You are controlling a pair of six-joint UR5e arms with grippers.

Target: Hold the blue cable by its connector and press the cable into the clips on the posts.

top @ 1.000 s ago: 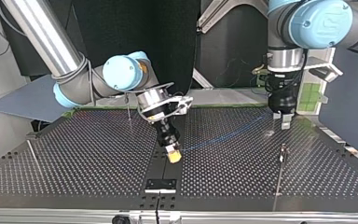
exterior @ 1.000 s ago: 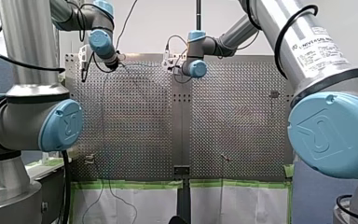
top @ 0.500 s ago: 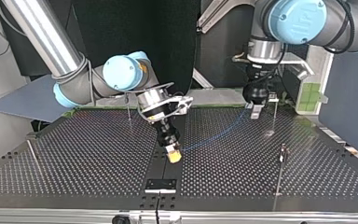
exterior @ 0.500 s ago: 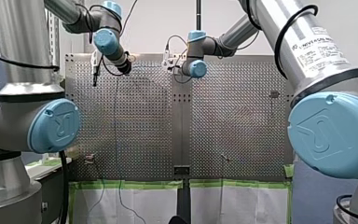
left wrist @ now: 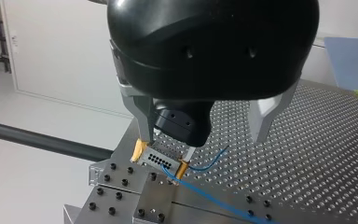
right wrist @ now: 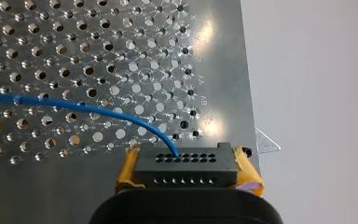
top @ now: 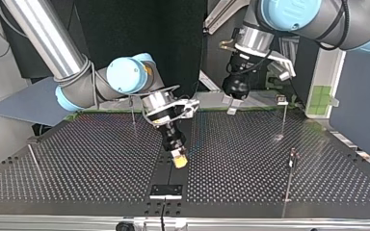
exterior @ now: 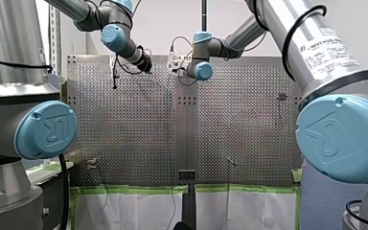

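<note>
My right gripper point(right wrist: 186, 186) is shut on the black connector point(right wrist: 186, 169), its yellow pads on either side. The blue cable point(right wrist: 74, 104) leaves the connector and curves away over the perforated table point(right wrist: 121, 56). In the top view my right gripper point(top: 179, 161) points down near the table's middle. My left gripper point(left wrist: 200, 137) is open, its metal fingers point(left wrist: 142, 116) wide apart with nothing between them. It hovers facing the connector point(left wrist: 160, 159), and the blue cable point(left wrist: 205, 196) runs below it. In the top view my left gripper point(top: 231, 105) hangs above the table's far edge.
Thin posts stand on the table: one with a clip point(top: 282, 100) at the top view's far right, another point(top: 292, 166) nearer, one point(top: 133, 113) behind my right arm, one point(top: 34, 161) at the left. A black plate point(top: 166, 191) sits at the near edge.
My left arm has swung from beside the far-right post toward the top view's middle and risen. The blue cable stretch between the grippers no longer shows there. My right arm has stayed put.
</note>
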